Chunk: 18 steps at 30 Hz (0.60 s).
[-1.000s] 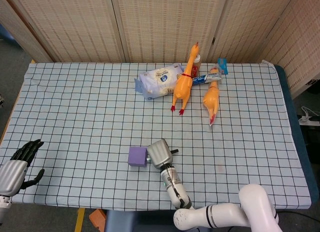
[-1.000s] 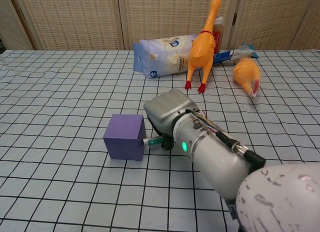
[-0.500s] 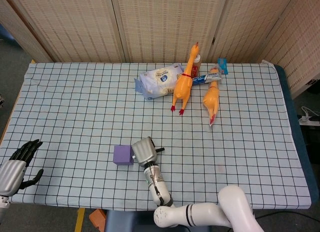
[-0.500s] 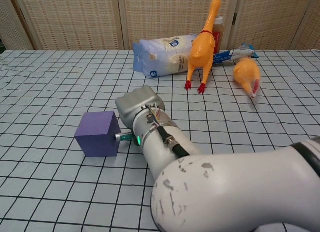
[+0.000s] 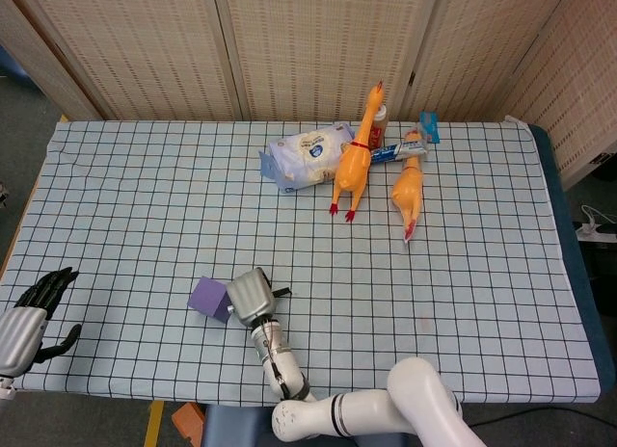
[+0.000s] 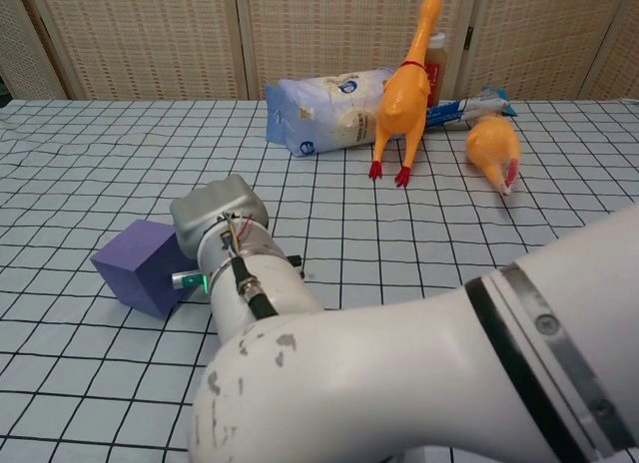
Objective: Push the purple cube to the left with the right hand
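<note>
The purple cube (image 5: 207,297) (image 6: 140,267) lies on the checked tablecloth near the front, left of centre, turned at an angle. My right hand (image 5: 249,293) (image 6: 218,215) is a closed grey fist pressed against the cube's right side, with the arm running back toward the table's front edge. My left hand (image 5: 34,310) hovers over the front left corner of the table, black fingers spread and holding nothing; the chest view does not show it.
At the back stand a white wipes pack (image 5: 306,156), two yellow rubber chickens (image 5: 354,163) (image 5: 407,193), a toothpaste tube (image 5: 397,151) and a small bottle (image 5: 379,119). The checked cloth (image 5: 125,197) covers the whole table.
My right hand has slid left across the table with the purple cube ahead of it. The cube has moved several squares left and rotated. The left hand has barely shifted.
</note>
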{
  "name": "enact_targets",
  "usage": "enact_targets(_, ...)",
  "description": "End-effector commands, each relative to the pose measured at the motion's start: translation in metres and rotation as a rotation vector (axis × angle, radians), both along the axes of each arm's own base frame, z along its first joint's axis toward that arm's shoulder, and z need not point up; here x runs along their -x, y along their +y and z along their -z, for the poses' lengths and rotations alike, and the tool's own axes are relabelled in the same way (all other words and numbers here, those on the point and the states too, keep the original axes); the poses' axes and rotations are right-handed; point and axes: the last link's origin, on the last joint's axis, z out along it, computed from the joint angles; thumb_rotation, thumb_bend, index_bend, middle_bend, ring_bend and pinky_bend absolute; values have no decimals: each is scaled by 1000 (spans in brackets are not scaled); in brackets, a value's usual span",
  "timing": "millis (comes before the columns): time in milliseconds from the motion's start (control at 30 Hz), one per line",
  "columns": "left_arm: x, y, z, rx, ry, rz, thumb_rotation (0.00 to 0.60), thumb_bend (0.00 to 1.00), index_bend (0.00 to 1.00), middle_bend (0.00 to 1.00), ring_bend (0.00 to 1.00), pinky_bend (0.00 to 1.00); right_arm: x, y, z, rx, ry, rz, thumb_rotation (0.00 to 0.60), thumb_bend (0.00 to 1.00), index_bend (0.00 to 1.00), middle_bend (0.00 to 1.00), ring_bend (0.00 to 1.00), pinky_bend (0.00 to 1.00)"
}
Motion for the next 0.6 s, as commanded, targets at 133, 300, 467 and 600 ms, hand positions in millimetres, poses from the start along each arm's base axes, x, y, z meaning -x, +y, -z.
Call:
enact_targets(133,1,0,-2,-3,-4,0,600,408,0,0,0,141,-1,-2,3,28,9,8,600,406,964,748,568,550)
enact_targets(300,1,-1,-1,-2,-1,3,600,408,0,0,0,141,5,-5,2,51,39,25,600,406,964,748,568,550)
enact_targets(467,1,-1,0,-2,7,3,600,408,0,0,0,141,14,-8,-2,88,48,42,600,406,964,748,568,550)
enact_targets(600,0,-2,0,-5,10,3,600,408,0,0,0,141,33,-10,-19,134,65,32,600,406,964,748,568,550)
